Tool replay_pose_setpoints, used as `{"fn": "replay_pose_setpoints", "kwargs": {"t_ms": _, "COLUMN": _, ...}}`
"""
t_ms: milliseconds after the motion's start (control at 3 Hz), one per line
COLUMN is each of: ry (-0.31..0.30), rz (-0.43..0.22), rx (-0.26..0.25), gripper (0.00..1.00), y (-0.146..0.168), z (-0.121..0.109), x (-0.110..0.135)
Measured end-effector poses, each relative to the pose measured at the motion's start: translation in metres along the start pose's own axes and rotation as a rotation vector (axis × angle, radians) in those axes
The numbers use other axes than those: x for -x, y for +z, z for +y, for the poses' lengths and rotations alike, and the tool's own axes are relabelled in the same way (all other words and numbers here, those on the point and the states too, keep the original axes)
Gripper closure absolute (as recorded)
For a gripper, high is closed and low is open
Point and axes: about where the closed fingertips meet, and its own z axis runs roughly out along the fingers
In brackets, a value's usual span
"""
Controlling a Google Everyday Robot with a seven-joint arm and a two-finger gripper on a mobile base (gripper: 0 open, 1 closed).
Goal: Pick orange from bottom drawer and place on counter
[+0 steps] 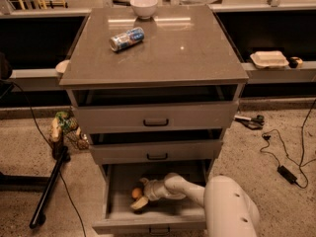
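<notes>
The bottom drawer point(148, 225) stands pulled open at the foot of the grey cabinet. The orange point(136, 193) lies inside it, left of centre. My gripper point(140, 195) reaches down into the drawer from the white arm at the lower right. Its pale fingers point(139, 204) sit right beside the orange, one above it and one below. The counter point(163, 48) is the glossy grey-brown top of the cabinet.
A soda can point(127, 38) lies on its side on the counter and a white bowl point(143, 6) stands at its back edge. The two upper drawers point(156, 116) are slightly open. A white container point(269, 59) sits on the right ledge. Cables and a stand leg lie on the floor.
</notes>
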Motion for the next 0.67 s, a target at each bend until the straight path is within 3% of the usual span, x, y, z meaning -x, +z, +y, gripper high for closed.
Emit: {"fn": "replay_pose_setpoints", "kwargs": {"t_ms": 667, "ry": -0.003, "rz": 0.012, "rx": -0.004, "gripper": 0.62, "y": 0.0037, "z": 0.0023, "x": -0.0048}}
